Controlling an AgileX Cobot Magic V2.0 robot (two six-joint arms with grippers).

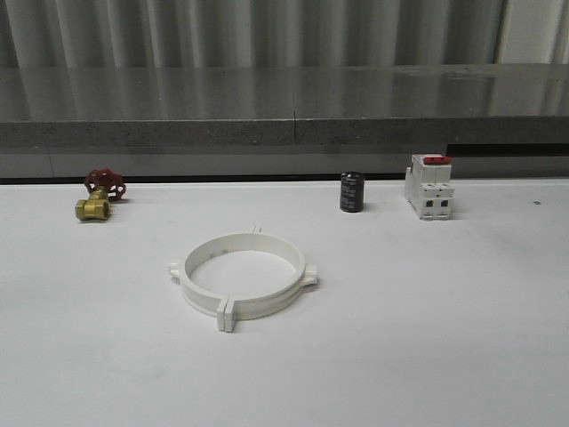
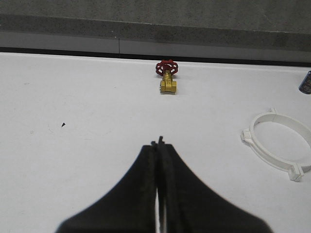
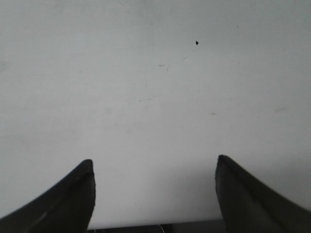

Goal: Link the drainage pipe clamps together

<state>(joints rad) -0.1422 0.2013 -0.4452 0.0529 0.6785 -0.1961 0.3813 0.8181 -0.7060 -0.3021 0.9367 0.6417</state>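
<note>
Drainage pipe clamps [image 1: 242, 275] [image 2: 279, 144] — two white plastic half-rings, already mated into one wide ring, lying flat on white table, approx centre, slightly left. Flat end tabs meet at near side, pair standing side by side w/ thin seam between; second joint at far rim. Small lugs stick out left & right. Inner wall smooth — hollow middle shows bare table.

Workshop bench, brass valve [image 1: 96, 197], breaker [image 1: 429, 187]

bare table [image 1: 427, 356] rings the clamps [image 1: 242, 274] — valve [image 1: 100, 196], cylinder [image 1: 352, 192], breaker [image 1: 429, 187] behind.
</note>
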